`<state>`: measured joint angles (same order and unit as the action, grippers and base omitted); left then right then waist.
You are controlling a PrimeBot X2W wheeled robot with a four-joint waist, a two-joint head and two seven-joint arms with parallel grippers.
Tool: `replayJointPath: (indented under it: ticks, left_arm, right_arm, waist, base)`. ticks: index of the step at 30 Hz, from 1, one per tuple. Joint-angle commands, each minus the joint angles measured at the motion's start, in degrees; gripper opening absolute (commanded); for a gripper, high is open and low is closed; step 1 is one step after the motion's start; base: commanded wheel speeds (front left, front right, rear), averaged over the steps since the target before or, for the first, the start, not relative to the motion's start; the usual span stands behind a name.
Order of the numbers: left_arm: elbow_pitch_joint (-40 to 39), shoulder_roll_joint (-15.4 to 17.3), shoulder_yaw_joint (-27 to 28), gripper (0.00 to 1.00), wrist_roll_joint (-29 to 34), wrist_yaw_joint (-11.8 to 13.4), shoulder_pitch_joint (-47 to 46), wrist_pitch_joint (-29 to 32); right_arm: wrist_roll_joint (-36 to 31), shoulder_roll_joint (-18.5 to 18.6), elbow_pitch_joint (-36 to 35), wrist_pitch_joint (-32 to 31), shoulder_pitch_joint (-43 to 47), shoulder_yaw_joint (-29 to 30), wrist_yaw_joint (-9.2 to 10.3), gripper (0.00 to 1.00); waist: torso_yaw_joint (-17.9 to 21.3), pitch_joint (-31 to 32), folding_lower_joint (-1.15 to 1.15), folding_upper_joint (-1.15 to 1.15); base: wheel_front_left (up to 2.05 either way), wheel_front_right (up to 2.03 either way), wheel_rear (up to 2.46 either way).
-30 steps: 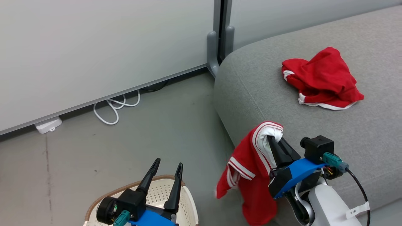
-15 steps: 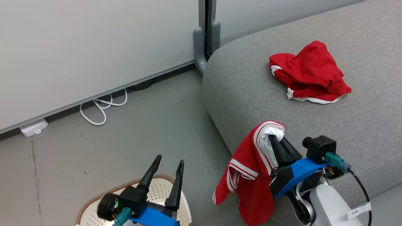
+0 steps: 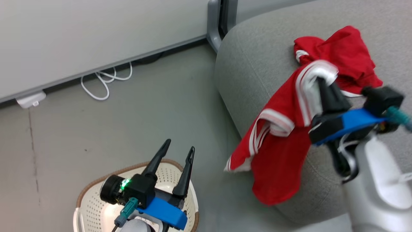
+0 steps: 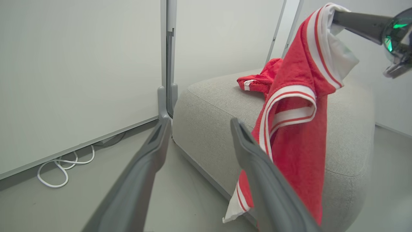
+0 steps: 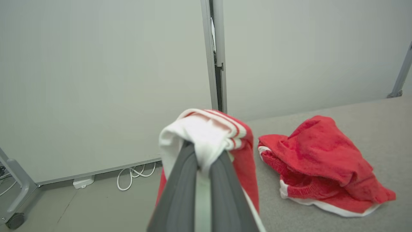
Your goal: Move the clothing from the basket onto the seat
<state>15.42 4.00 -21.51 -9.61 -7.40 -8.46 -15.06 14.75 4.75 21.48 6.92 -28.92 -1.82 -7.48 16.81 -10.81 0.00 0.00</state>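
Head view, right pincer (image 3: 323, 83) pinching red white-striped garment (image 3: 280, 154) by rounded grey seat (image 3: 257, 64), left pincer (image 3: 180, 145) spread above perforated basket (image 3: 84, 195)

The garment (image 3: 280, 154) at right is thin, soft red cloth with white knit trim. The seat (image 3: 257, 74) is matt grey woven fabric, slightly rough. The basket (image 3: 88, 209), lower left, is smooth perforated plastic; the floor (image 3: 128, 122) smooth, matt.

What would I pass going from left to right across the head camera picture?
White plug box → white cable → left claw, open → red garment, hanging from the shut right claw. The seat and the other red garment overlap these, so they are left out.
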Motion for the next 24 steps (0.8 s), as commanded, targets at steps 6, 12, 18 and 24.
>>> replayJointPath:
  ticks: [6,12,18,24]
  left_arm:
    - [-2.04,2.17,-0.58,1.0,1.24,-0.09,-3.84,-0.17]
    - [-3.07,4.6,-2.4,1.0,2.28,-0.09,-8.5,-0.16]
    - [-4.55,6.31,-3.57,1.0,2.84,-0.09,-11.81,-0.16]
    - [-6.8,7.82,-4.43,1.0,3.51,-0.1,-13.57,-0.16]
  right_arm:
    - [2.67,5.31,-7.09,-6.56,-9.51,6.84,-0.03,0.0]
    - [4.52,11.81,-11.91,-13.03,-18.72,14.94,-0.03,0.0]
    - [1.56,18.09,-13.47,-16.29,-25.7,21.12,-0.03,0.0]
    - [-1.48,20.37,-12.19,-13.73,-30.0,27.72,-0.03,0.0]
  waist:
    - [-1.98,-9.24,0.0,0.0]
    - [-2.53,-16.7,0.0,0.0]
    - [-2.62,-21.92,0.0,0.0]
    - [-2.33,-26.32,0.0,0.0]
  base:
    - [0.0,0.0,0.0]
    - [0.0,0.0,0.0]
    - [0.0,0.0,0.0]
    - [0.0,0.0,0.0]
